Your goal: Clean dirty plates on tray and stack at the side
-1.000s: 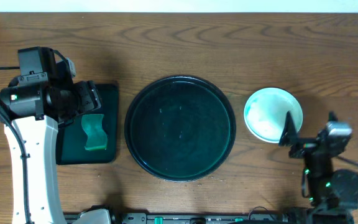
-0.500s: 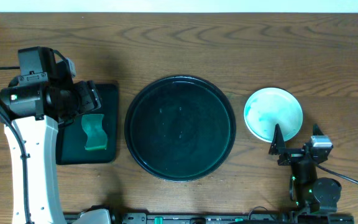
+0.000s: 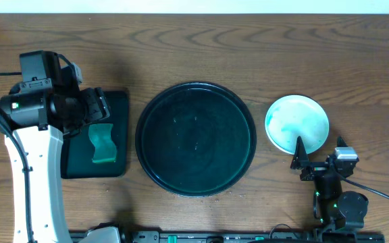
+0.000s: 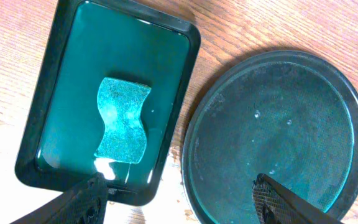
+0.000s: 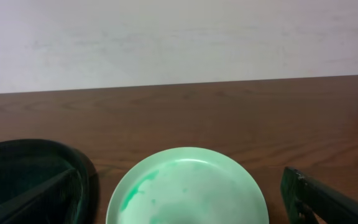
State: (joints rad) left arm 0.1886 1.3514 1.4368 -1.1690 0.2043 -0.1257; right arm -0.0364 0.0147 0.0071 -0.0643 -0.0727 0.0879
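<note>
Plates (image 3: 297, 123) sit just right of the tray (image 3: 196, 138); tray is bare.
Right gripper (image 3: 319, 154) has backed off the plates over the last second, jaws spread, empty. Left gripper (image 4: 182, 199) spread wide above the sponge (image 4: 123, 121). Stacking looks done, though a teal smear shows on top.

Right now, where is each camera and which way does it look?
Overhead: above the table, looking straight down on round tray, green tray and plate; left arm and right hand show.
Left wrist: on the left arm, looking down at the sponge, green tray and round tray; fingers of the left hand at the bottom.
Right wrist: low, looking level across the plate toward a wall; right hand's fingers in the bottom corners.
Shared: all three see the round tray.
</note>
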